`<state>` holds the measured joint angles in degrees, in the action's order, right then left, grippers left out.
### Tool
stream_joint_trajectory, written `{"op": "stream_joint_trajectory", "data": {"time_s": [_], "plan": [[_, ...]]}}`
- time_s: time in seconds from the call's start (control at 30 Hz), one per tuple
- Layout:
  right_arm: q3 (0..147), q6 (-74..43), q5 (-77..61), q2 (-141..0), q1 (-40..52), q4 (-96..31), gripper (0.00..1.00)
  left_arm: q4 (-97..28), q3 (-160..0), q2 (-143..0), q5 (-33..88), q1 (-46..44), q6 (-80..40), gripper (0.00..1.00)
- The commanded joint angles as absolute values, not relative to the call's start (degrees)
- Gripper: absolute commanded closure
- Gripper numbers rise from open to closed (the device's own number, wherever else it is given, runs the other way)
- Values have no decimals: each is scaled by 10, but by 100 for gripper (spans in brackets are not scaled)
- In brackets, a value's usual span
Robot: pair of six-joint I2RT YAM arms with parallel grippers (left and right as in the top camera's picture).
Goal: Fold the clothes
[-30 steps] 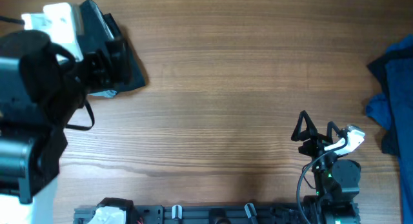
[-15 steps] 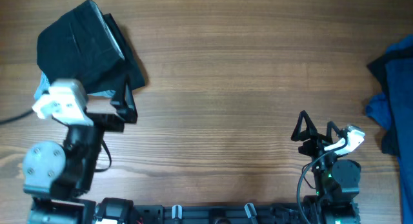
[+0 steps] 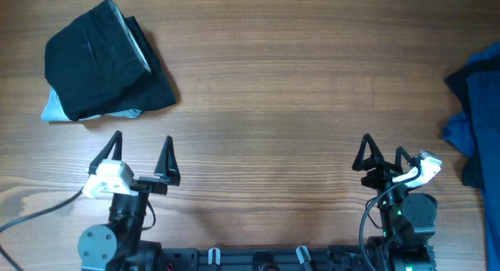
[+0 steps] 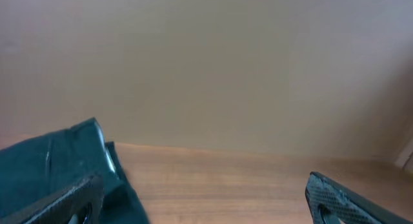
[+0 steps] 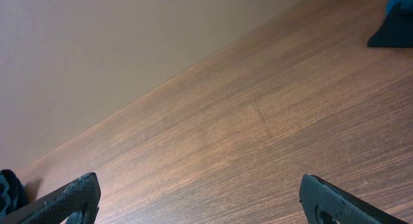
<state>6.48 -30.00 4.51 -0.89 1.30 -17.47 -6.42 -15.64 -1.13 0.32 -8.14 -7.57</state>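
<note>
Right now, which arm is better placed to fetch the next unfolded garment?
Right. The right claw sits open near the crumpled blue clothes; the left claw is far off, by the folded dark garment.

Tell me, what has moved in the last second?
The left claw drew back from over the folded dark garment to the near edge of the table, open and empty. The garment, the right claw and the blue clothes stayed put.

wooden table [image 3: 297, 91], folded garment [image 3: 101, 60], blue clothes [image 3: 476, 115]
</note>
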Motion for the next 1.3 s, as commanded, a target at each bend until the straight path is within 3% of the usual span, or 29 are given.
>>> {"op": "stream_joint_trajectory", "data": {"time_s": [0.0, 0.27, 0.37, 1.27], "plan": [[65, -304, 38, -2, 11, -172, 0, -3, -103, -1, 10, -77, -65, 0], [65, -304, 38, -2, 11, -172, 0, 0, -3, -1, 10, -77, -65, 0], [65, -304, 38, -2, 11, -172, 0, -44, -3, -1, 10, -77, -64, 0], [65, -304, 38, -2, 11, -172, 0, -43, -3, -2, 10, -77, -64, 0]]}}
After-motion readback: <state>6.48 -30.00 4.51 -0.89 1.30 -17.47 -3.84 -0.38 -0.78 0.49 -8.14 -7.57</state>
